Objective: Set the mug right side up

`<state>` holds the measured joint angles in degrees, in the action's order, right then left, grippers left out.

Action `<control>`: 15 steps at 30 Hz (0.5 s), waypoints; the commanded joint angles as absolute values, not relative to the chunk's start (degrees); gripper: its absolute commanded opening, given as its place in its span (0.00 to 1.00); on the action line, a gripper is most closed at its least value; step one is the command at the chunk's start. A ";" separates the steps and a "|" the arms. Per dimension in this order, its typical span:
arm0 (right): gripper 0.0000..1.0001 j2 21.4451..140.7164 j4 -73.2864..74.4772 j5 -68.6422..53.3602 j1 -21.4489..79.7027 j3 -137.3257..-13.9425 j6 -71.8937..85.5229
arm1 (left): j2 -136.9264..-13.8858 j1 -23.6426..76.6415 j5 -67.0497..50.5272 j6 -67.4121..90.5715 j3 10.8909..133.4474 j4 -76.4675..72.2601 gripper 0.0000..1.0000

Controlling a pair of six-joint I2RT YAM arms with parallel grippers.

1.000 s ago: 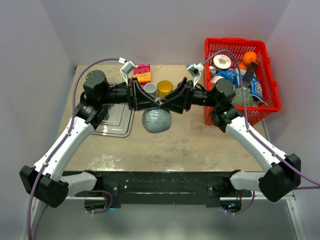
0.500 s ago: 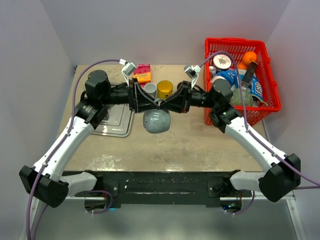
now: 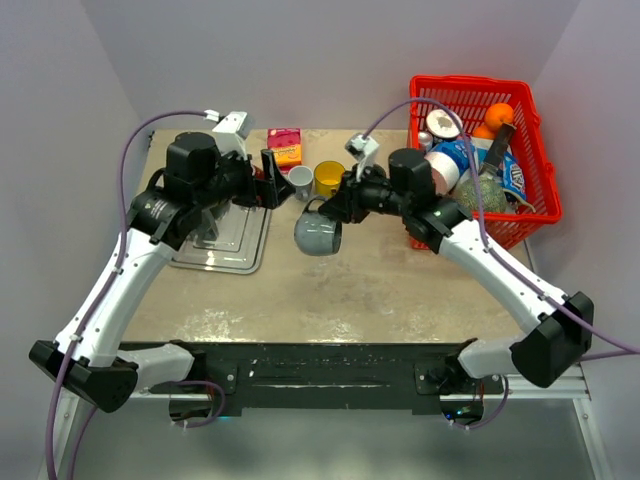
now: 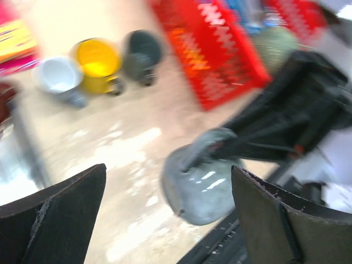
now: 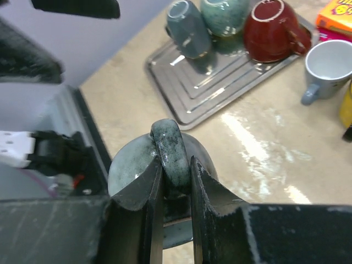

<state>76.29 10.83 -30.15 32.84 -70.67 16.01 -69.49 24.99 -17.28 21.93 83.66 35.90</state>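
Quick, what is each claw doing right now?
Left claw: open, holding nothing.
Right claw: closed on the grey mug, gripping its handle.

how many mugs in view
7. A grey mug held in the right gripper; a blue-grey mug, a teal mug and a red mug on the metal tray; a white mug, a yellow mug and a dark mug on the table. The basket could hide more.

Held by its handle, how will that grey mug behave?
The grey mug looks glossy, so its handle may slip between the jaws of the right gripper. Hung off that handle alone, it could pivot. Probably ceramic: rigid, breakable if dropped.
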 commanded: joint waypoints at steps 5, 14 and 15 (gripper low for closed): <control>0.00 82.17 16.26 -7.48 43.68 -82.26 -3.41 | -69.17 25.05 16.33 27.68 91.13 49.73 0.99; 0.00 92.26 18.80 1.57 49.22 -85.94 -25.56 | -66.36 25.05 22.94 29.80 100.28 55.10 0.99; 0.00 93.59 19.50 1.93 49.83 -86.91 -28.62 | -66.18 25.05 22.85 29.71 100.89 55.37 0.99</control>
